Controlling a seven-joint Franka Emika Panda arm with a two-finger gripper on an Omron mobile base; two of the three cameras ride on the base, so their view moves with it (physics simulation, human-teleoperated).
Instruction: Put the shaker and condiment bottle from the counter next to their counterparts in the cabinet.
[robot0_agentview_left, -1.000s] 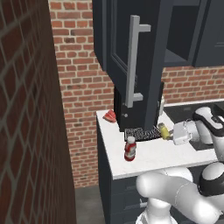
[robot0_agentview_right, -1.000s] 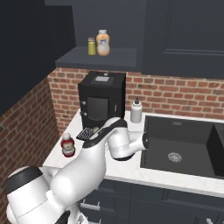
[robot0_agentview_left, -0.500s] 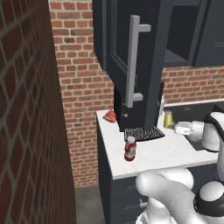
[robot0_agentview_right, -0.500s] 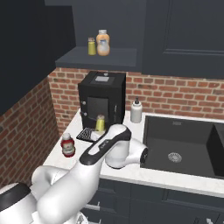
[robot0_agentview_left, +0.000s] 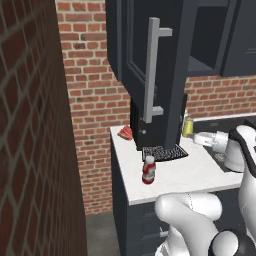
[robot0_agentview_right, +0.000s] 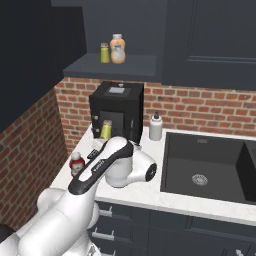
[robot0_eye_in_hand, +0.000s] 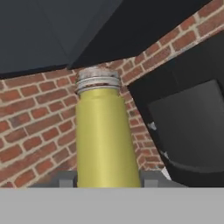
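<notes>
My gripper (robot0_eye_in_hand: 108, 179) is shut on the shaker (robot0_eye_in_hand: 105, 135), a yellow-green cylinder with a silvery top, held upright above the counter (robot0_agentview_left: 175, 176). The shaker (robot0_agentview_left: 187, 126) hangs just right of the black machine, and from the right side the shaker (robot0_agentview_right: 106, 129) shows in front of that machine. The condiment bottle (robot0_agentview_left: 148, 170), red with a white cap, stands on the counter near its front left; the condiment bottle (robot0_agentview_right: 76, 162) sits left of my arm. The cabinet (robot0_agentview_left: 152, 70) door stands open. On the cabinet shelf (robot0_agentview_right: 135, 65) are a yellow shaker (robot0_agentview_right: 104, 52) and an orange bottle (robot0_agentview_right: 118, 48).
A black coffee machine (robot0_agentview_right: 116, 110) stands at the back of the counter under the shelf. A white dispenser bottle (robot0_agentview_right: 155, 126) is beside it, then a dark sink (robot0_agentview_right: 210, 165). A flat red thing (robot0_agentview_left: 125, 132) lies at the back left. The open door overhangs the counter.
The shaker has risen off the counter in my gripper and now hangs higher beside the machine. The red bottle has not moved.
</notes>
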